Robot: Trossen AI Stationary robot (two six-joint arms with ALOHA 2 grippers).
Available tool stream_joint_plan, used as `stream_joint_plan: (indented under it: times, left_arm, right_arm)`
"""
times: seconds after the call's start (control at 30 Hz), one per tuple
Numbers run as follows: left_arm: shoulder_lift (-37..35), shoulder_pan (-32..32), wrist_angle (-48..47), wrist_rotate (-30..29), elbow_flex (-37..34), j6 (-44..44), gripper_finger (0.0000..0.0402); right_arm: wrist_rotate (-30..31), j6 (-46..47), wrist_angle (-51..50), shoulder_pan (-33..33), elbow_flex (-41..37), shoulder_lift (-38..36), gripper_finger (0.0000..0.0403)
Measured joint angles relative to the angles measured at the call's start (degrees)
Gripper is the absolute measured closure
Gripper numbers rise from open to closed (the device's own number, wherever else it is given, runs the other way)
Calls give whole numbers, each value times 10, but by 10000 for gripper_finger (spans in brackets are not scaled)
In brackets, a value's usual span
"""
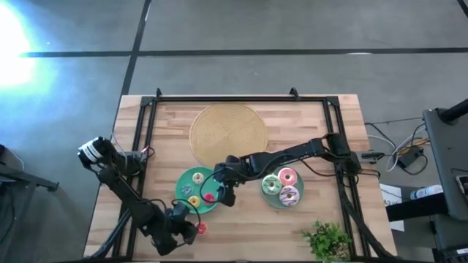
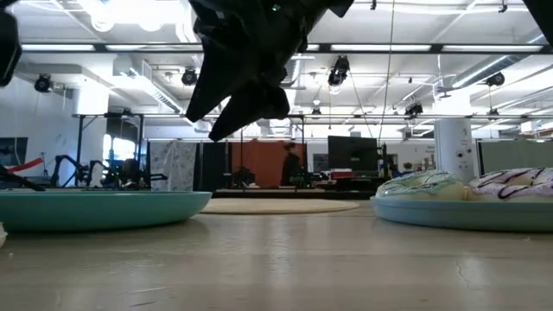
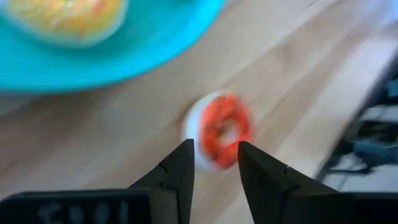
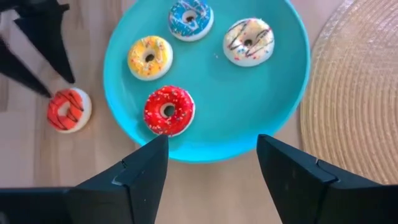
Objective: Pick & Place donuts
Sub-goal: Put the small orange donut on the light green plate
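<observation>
Table [image 1: 146, 146]: woven disc [image 1: 228, 132] upper centre; left plate [image 1: 183, 179] holding four donuts [image 4: 168, 110]; right plate [image 1: 272, 201] holding three; one donut [image 1: 202, 229] lower left, off-plate; plant [image 1: 327, 239] lower right.

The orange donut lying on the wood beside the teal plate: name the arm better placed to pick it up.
Left. Its open claw hangs just over the orange donut, while the right claw hovers above the teal plate.

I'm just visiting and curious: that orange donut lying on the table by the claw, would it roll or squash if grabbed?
The orange donut lies flat, so rolling seems unlikely. It looks small and toy-like, so probably light. The open left gripper could nudge it along the table.
</observation>
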Motion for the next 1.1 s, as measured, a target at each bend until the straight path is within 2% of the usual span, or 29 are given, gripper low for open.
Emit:
stream_joint_plan:
  times: [0.23, 0.63, 0.73, 0.87, 1.03, 1.1]
  left_arm:
    - [2, 9, 7, -17, 1, 0, 303]
    - [44, 24, 22, 0, 5, 12, 306]
    - [44, 25, 23, 0, 11, 25, 332]
    - [41, 26, 26, -22, 18, 63, 390]
    - [26, 30, 18, -68, 20, 89, 400]
    - [8, 35, -6, -110, 19, 104, 401]
  right_arm:
    - [1, -5, -12, 0, -1, -2, 166]
    - [1, -4, -13, 0, -2, -2, 172]
    - [1, -5, -17, 0, -2, -3, 175]
    - [2, -19, -20, 0, -3, -18, 179]
    - [49, -36, -25, 0, -4, -64, 184]
    - [70, -40, -26, 0, -10, -85, 184]
